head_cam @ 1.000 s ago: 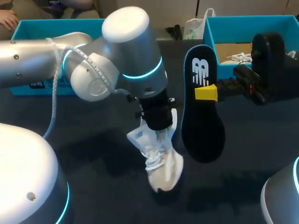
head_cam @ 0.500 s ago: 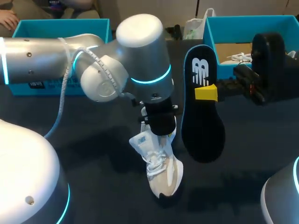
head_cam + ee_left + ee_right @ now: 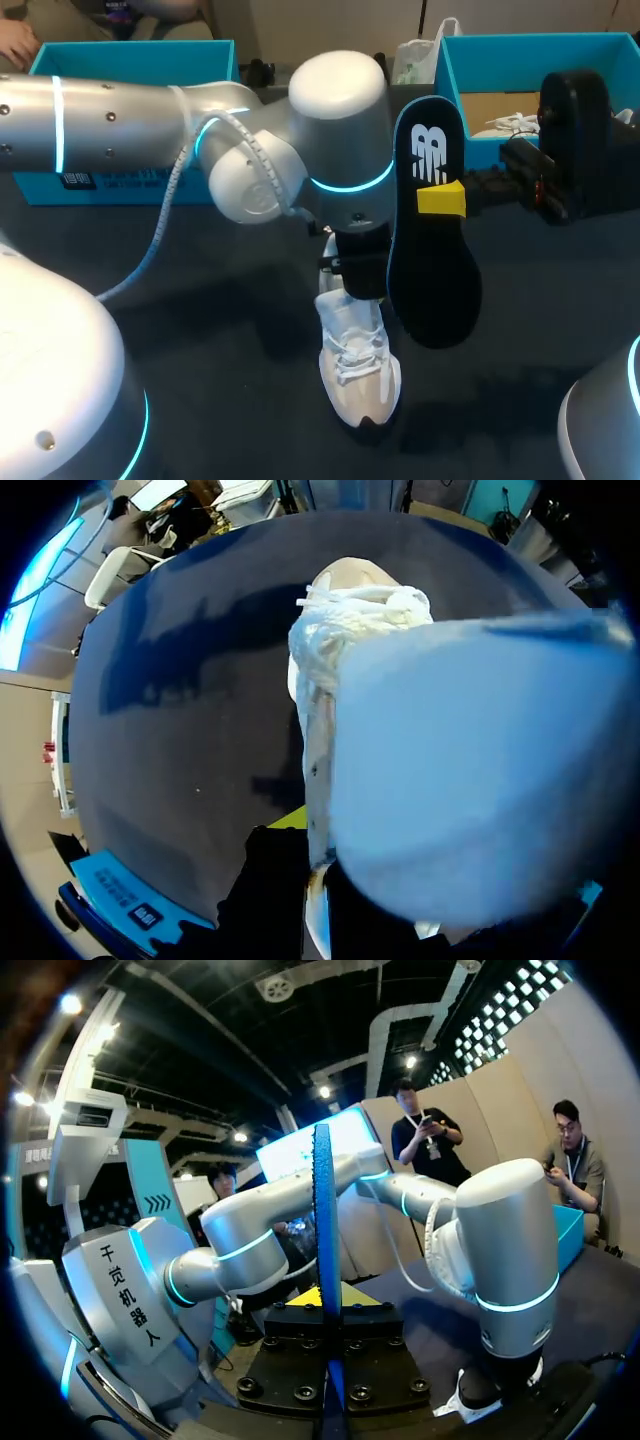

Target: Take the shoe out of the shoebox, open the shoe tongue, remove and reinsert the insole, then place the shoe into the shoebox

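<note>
left gripper (image 3: 357, 288) clamped on white shoe (image 3: 358, 365), lower centre, toe pointing down | right gripper (image 3: 441, 198) pinching black insole (image 3: 432, 260) upright, right of centre

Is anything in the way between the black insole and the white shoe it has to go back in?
Yes. The left claw grips the shoe at its opening, and that arm's wrist stands right over it, beside the insole held upright in the right claw. The way in looks blocked from above.
</note>
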Robot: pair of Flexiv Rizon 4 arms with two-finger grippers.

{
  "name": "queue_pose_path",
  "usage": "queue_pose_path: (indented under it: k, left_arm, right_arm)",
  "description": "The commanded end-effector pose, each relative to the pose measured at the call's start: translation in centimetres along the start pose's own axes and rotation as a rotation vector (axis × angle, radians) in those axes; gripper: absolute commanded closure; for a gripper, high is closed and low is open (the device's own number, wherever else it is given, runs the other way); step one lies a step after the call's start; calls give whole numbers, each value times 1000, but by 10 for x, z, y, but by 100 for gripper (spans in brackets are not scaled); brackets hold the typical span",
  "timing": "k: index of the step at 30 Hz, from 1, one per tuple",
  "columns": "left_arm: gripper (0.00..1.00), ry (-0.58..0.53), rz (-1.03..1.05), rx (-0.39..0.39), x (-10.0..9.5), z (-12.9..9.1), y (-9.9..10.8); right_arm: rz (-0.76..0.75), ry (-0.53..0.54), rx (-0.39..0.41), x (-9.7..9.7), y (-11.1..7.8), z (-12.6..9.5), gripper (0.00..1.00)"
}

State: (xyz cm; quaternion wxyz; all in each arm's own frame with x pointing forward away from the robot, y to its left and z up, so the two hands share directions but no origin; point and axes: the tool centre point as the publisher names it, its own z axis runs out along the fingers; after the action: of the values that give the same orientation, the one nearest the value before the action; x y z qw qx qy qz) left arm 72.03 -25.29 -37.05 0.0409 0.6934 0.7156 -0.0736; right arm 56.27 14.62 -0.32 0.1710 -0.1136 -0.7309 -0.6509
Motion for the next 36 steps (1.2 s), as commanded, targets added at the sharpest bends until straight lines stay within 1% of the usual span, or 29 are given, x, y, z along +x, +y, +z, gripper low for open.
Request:
queue_pose_path:
  k: [1, 5, 6, 7, 8, 9, 10, 14, 17, 19, 24, 29, 36]
  left_arm:
    - [100, 8, 4, 2, -8, 12, 0]
    - [100, 1, 7, 4, -10, 13, 1]
    - [67, -4, 5, 5, -10, 13, 1]
    - [50, -15, 5, 3, -11, 13, 1]
    - [21, -26, 5, 0, -10, 11, 2]
    - [2, -38, 4, 3, -10, 8, 2]
    - [0, -51, 7, 2, -10, 5, 2]
    - [0, -106, 12, -8, -7, -7, 3]
    - [0, -180, 3, -1, -6, -22, 7]
    - [0, -252, 6, 9, -5, -36, 9]
    - [0, -471, 30, -26, -5, -77, 9]
    - [0, -689, 88, -9, -4, -124, 11]
    - [0, -689, 88, -9, -4, -124, 11]
  right_arm:
    - [2, 1, 2, -2, 0, 2, 100]
    - [2, 1, 2, -2, 0, 2, 100]
    - [2, 1, 2, -2, 0, 2, 100]
    - [2, 1, 2, -2, 0, 2, 100]
    - [2, 1, 2, -2, 0, 2, 100]
    - [2, 1, 2, -2, 0, 2, 100]
    - [2, 1, 2, -2, 0, 2, 100]
    - [2, 1, 2, -2, 0, 2, 100]
    - [2, 1, 2, -2, 0, 2, 100]
    - [2, 1, 2, -2, 0, 2, 100]
    - [2, 1, 2, -2, 0, 2, 100]
    - [2, 1, 2, -2, 0, 2, 100]
    - [2, 1, 2, -2, 0, 2, 100]
